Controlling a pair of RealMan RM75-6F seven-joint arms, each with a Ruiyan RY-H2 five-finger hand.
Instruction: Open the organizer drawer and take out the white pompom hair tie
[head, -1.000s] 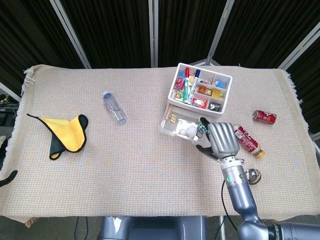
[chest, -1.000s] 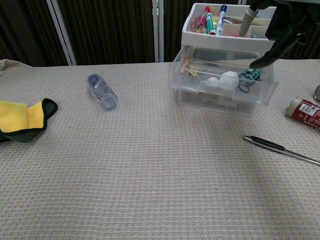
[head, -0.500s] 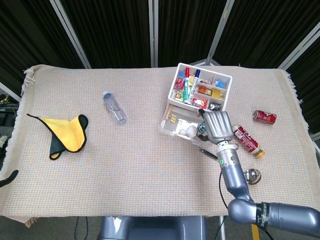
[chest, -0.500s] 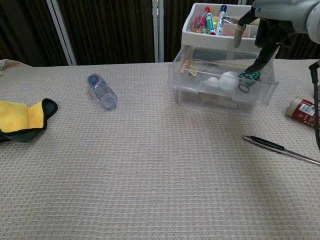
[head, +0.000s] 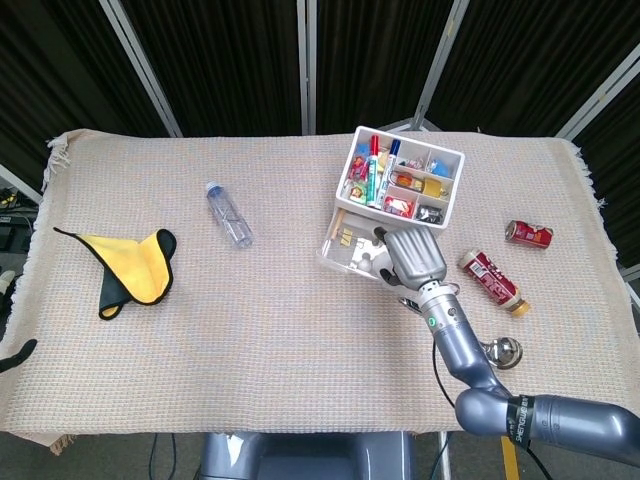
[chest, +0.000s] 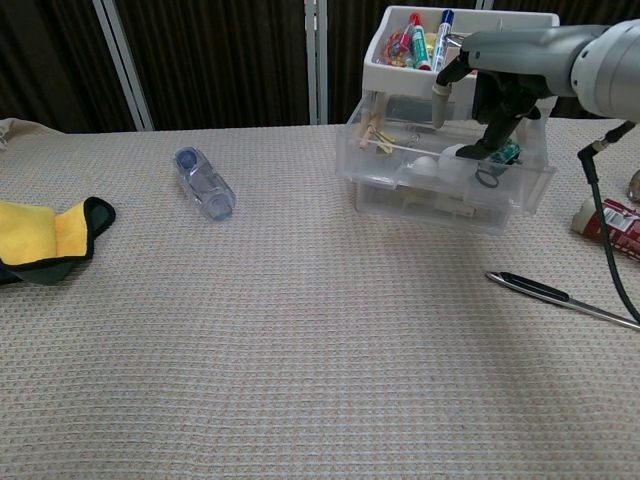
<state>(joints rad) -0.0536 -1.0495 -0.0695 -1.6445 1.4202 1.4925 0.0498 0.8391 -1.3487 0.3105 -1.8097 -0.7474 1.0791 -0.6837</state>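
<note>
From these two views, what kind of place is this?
Probably a lab or studio test bench, not a home: dark curtain panels on metal poles behind, a beige woven cloth over the table, and unrelated props laid out, such as the organizer and water bottle.

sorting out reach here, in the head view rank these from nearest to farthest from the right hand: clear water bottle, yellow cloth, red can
From the right hand:
1. Red can, off to its right near the table's right edge.
2. Clear water bottle, left of the organizer.
3. Yellow cloth, far left.

Even bright light, sharp focus
</note>
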